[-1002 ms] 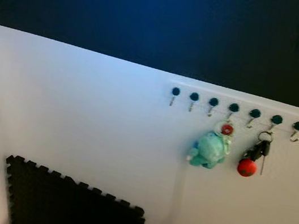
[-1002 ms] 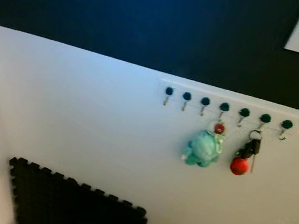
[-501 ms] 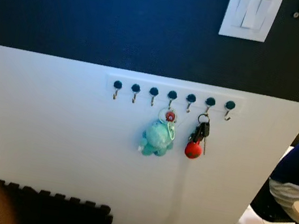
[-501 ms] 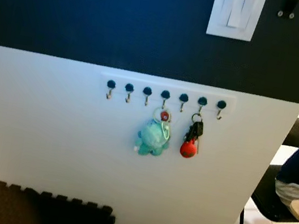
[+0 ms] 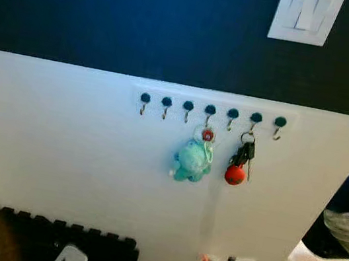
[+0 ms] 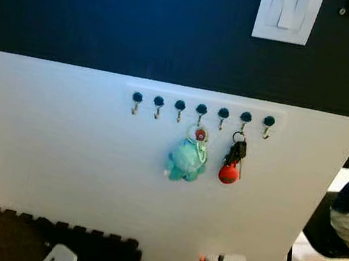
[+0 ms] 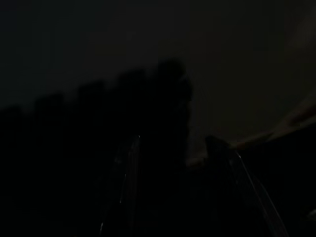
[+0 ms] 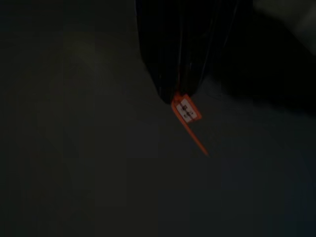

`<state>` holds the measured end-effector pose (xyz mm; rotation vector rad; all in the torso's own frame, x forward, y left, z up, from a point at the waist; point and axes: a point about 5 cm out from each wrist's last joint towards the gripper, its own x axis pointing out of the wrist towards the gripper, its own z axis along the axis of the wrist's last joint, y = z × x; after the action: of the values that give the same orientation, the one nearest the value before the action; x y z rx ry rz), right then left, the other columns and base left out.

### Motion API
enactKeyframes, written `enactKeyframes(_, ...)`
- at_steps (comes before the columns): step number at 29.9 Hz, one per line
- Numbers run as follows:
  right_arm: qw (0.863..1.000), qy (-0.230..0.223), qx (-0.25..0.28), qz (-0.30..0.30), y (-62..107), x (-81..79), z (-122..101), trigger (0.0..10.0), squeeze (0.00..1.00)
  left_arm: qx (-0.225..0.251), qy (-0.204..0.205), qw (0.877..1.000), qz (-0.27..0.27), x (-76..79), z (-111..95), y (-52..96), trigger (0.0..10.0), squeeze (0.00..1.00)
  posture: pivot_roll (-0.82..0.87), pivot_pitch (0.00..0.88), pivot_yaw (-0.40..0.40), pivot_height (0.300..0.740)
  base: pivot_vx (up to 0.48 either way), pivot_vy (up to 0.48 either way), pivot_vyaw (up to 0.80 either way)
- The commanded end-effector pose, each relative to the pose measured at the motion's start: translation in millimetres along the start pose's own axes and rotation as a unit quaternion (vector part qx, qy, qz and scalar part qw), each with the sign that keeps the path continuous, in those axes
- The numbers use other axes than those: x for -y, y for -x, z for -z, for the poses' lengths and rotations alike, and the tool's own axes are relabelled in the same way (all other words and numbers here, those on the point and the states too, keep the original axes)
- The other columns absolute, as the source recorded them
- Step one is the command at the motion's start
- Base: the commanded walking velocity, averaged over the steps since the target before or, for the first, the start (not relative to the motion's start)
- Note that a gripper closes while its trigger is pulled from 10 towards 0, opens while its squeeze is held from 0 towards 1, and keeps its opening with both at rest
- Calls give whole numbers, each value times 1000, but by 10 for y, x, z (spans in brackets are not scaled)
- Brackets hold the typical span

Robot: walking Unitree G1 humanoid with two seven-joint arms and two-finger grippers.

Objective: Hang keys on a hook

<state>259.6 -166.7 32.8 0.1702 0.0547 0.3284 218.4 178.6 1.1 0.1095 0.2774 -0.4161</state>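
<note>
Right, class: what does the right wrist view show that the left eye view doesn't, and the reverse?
Right wrist view: a close look at the right gripper shut on an orange tag with a white label. Left eye view: the hook rail, a teal plush on the fourth hook from the left, keys with a red ball on the sixth, a switch, a mat. Shared: the gripper and its tag, low in the eye view.

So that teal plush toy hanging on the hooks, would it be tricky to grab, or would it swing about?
The teal plush keychain looks soft and rounded, so it would probably squash under fingers and weigh little. It hangs free from one hook by a ring, so a push would likely set it swinging. The keys with a red ball hang close beside it and might get bumped.
</note>
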Motion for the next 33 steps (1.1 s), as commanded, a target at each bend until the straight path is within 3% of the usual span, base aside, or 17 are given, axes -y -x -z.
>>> enactKeyframes(1, 999, -11, 19, -25, -32, -50, -114, 10000, 0, 0, 1, 1000, 12, -13, -15, 33, 10000, 0, 85, 29, 8, 740, 0, 0, 0)
enactKeyframes(3, 997, -8, 46, -59, -73, -126, -299, 10000, 0, 18, 13, 999, 36, 15, -91, 41, 10000, 0, 84, 28, 8, 740, 0, 0, 0)
enactKeyframes(9, 991, 1, 80, -107, -121, -247, -566, 10000, 0, 51, 27, 995, 80, 63, -281, 42, 10000, 0, 83, 31, 10, 740, 0, 0, 0)
enactKeyframes(13, 977, 11, 95, -190, -138, -493, -831, 10000, 0, 79, 34, 988, 128, 118, -520, 9, 10000, 0, 82, 36, 11, 740, 0, 0, 0)
enactKeyframes(14, 977, 11, 95, -190, -138, -493, -831, 10000, 0, 79, 34, 988, 128, 118, -520, 9, 10000, 0, 82, 36, 11, 740, 0, 0, 0)
enactKeyframes(15, 971, 14, 100, -218, -127, -603, -929, 10000, 0, 84, 30, 986, 141, 132, -577, 4, 10000, 0, 83, 37, 13, 740, 0, 0, 0)
enactKeyframes(21, 965, 15, 142, -219, -177, -695, -1227, 10000, 0, 97, 22, 984, 151, 142, -704, -1, 10000, 0, 83, 38, 17, 740, 0, 0, 0)
enactKeyframes(25, 960, 22, 213, -182, -265, -686, -1598, 10000, 0, 118, 23, 981, 152, 146, -852, -40, 10000, 0, 83, 39, 15, 740, 0, 0, 0)
enactKeyframes(33, 950, 27, 282, -134, -318, -685, -1948, 10000, 0, 126, 25, 979, 160, 185, -957, -63, 10000, 0, 84, 38, 14, 740, 0, 0, 0)
